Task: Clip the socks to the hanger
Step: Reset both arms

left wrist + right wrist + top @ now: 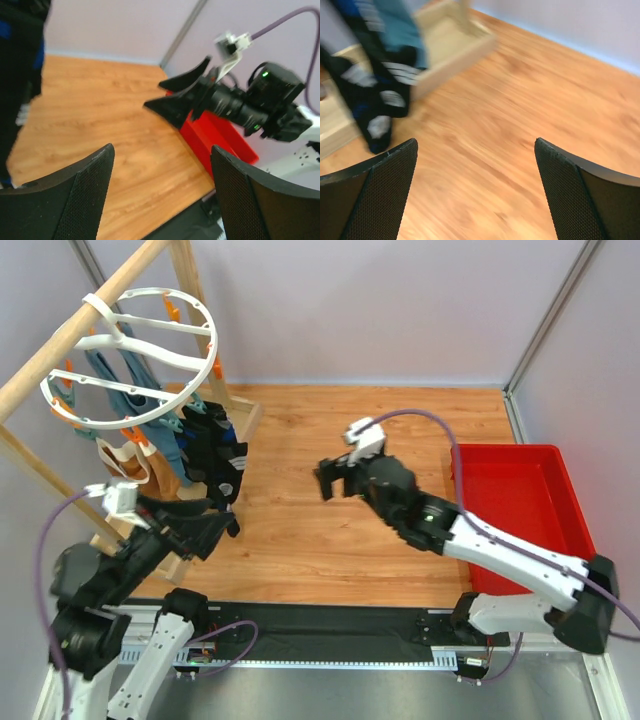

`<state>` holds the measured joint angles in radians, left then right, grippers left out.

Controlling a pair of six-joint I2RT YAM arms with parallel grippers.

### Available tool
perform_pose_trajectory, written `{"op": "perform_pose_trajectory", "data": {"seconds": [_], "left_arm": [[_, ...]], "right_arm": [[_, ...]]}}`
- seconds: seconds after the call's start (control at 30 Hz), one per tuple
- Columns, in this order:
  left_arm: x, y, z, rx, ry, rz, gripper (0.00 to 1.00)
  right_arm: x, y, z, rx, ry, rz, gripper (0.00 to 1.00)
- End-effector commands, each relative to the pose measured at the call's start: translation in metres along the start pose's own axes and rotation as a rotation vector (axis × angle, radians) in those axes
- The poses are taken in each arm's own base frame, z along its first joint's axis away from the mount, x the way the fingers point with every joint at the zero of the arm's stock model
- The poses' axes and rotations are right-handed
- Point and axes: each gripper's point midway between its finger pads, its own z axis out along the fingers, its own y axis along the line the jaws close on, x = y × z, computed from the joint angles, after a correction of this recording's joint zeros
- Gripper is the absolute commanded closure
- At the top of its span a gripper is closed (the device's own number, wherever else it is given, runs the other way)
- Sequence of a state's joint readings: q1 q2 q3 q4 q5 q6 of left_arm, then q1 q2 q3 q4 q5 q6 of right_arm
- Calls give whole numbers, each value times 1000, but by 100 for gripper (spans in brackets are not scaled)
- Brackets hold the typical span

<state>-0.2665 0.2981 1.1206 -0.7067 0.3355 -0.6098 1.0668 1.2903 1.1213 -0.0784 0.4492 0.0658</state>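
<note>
Leftward, the right gripper reaches, agape, toward the socks.

surface looks like smooth wood-grain laminate with a slight sheen, hanger is glossy white plastic, socks are matt black knit cloth, rack bare pale wood, red bin shiny plastic, left pincer pads matt black with a fine mesh texture

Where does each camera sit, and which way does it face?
Top external: above, behind the bases, looking down at the table; both arms show.
Left wrist: on left arm, facing the right gripper and red bin; own fingers show.
Right wrist: on right arm, facing the socks; own fingers show.
Shared: top and right wrist both see the socks.
</note>
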Motion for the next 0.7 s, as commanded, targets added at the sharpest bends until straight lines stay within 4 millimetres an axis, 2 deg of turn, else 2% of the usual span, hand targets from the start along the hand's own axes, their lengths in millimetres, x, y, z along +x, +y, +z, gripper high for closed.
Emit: {"op": "perform_pose_trajectory", "data": {"seconds": [0.0,0.03,0.07,0.1,0.13,0.17,0.2,0.23,0.27,0.3,0.33,0.37,0.4,0.43,0.47,0.5,0.53,0.57,0.6,0.67], "left_arm": [[34,-3,36,159,111,-78,14],[39,2,41,163,103,-83,14],[44,8,51,199,53,-64,13],[47,10,54,225,28,-82,12],[50,11,56,253,1,-86,12],[58,15,59,300,-54,-75,12],[64,17,59,317,-67,-107,12],[71,21,59,329,-79,-113,12],[89,35,62,322,-86,-123,12],[99,42,63,317,-78,-155,12],[109,46,63,323,-75,-166,12],[129,57,66,342,-71,-177,12],[136,60,65,351,-80,-223,11],[142,69,68,334,-102,-272,11],[159,79,67,363,-139,-303,11],[163,81,66,378,-157,-331,11],[172,77,66,384,-109,-301,11],[180,78,68,380,-97,-278,11],[186,81,69,366,-87,-264,9],[197,81,71,359,-56,-242,9]], "right_arm": [[56,-61,-27,104,108,220,0],[43,-72,-43,105,46,294,0],[74,-80,-50,105,90,300,0],[76,-82,-58,92,62,311,0],[61,-83,-72,63,-40,338,0],[89,-83,-79,50,-30,344,0],[95,-84,-86,40,-67,363,0],[75,-88,-104,16,-188,417,0],[80,-95,-112,41,-223,445,0],[113,-98,-113,57,-197,451,0],[114,-100,-121,43,-238,473,0],[108,-103,-135,26,-327,534,0],[137,-106,-134,44,-308,556,0],[149,-110,-134,61,-320,585,0],[151,-109,-133,51,-334,644,0],[160,-106,-129,54,-297,647,0],[177,-99,-121,29,-270,654,0],[185,-98,-117,31,-264,725,0],[199,-104,-114,84,-233,745,0],[210,-119,-112,185,-220,748,0]]}}
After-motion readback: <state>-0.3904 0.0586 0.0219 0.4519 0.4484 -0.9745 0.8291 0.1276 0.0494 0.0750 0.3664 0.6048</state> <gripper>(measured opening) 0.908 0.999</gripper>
